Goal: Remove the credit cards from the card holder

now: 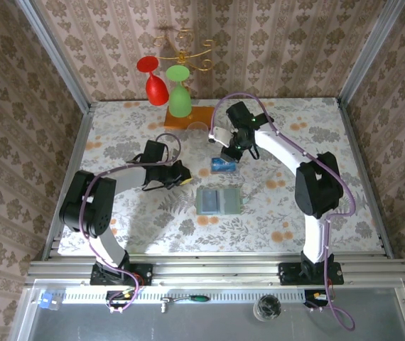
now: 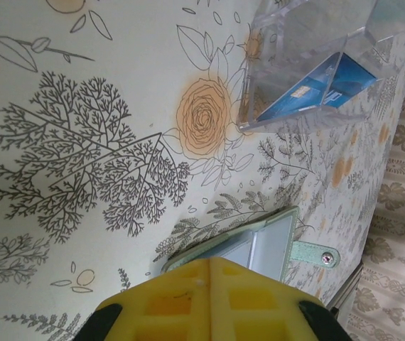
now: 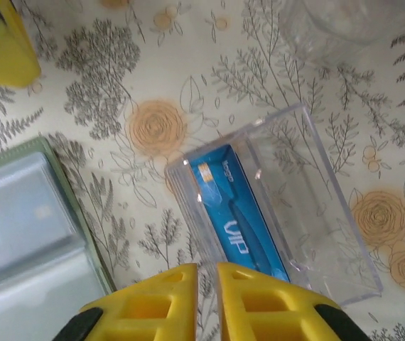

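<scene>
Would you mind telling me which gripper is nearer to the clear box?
Right. The right gripper hovers at the clear box's edge; the left gripper is farther away, beside the card holder.

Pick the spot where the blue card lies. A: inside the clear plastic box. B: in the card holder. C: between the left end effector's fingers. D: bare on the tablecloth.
A: the blue card sits inside the clear plastic box, apart from the open card holder.

1 blue credit card (image 3: 234, 220) with white VIP lettering lies inside the clear box (image 3: 309, 199). The pale grey-green card holder (image 1: 219, 200) lies open, 2 panels flat, near that box.
</scene>
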Robot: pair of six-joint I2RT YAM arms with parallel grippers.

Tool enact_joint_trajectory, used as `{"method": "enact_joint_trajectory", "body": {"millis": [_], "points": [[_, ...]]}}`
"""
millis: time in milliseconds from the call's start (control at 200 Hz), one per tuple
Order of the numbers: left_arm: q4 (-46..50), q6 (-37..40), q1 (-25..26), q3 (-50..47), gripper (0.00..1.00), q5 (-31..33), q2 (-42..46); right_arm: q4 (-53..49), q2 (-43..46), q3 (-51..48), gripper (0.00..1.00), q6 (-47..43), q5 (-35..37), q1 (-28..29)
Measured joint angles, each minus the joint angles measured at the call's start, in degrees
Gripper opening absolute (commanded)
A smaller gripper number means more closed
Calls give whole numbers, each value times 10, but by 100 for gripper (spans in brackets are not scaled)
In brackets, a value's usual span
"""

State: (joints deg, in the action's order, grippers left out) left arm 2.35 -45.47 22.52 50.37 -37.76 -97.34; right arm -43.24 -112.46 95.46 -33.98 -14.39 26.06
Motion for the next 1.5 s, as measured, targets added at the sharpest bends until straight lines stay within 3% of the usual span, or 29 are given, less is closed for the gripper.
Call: {"method": "enact_joint_trajectory", "body": {"millis": [340, 565, 760, 980, 1290, 1500], "points": [[-18, -8, 11, -29, 7, 0, 9, 123, 18, -83, 17, 287, -31, 63], [-29, -15, 15, -50, 7, 0, 21, 226, 35, -195, 20, 559, -89, 63], [-33, -21, 27, -61, 7, 0, 23, 321, 66, -299, 20, 718, -121, 69], [-42, -28, 54, -67, 8, 0, 23, 320, 97, -324, 21, 751, -114, 70], [-40, -30, 66, -73, 7, 1, 23, 327, 99, -364, 34, 757, -152, 70], [-10, -23, 94, -73, 6, 2, 23, 345, 99, -383, 34, 765, -176, 70]]}}
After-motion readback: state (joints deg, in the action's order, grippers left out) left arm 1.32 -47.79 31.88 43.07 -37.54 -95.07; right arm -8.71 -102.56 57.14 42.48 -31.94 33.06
